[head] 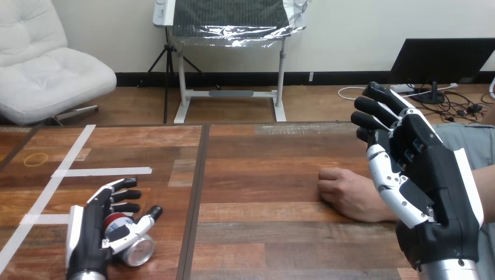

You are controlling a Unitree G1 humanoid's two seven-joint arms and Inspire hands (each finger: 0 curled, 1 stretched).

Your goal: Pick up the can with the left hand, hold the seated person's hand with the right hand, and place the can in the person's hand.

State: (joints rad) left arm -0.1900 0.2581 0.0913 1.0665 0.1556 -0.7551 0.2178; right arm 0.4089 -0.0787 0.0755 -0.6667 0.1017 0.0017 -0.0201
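A red can (129, 244) with a silver end lies on its side on the table near the front left. My left hand (93, 227) rests against it from the left, fingers straight and pointing to the right, thumb (142, 224) stretched across the top of the can. The person's hand (344, 191) lies as a loose fist on the table right of the middle, its forearm running off to the right. My right hand (423, 181) is raised at the right, open with fingers spread upward. It hangs over the person's wrist, and I cannot tell whether they touch.
White tape strips (99, 172) cross the left part of the table, with a yellow rubber band (36, 158) at the far left. A dark seam (195, 198) splits the wooden tabletop (262, 233) down the middle.
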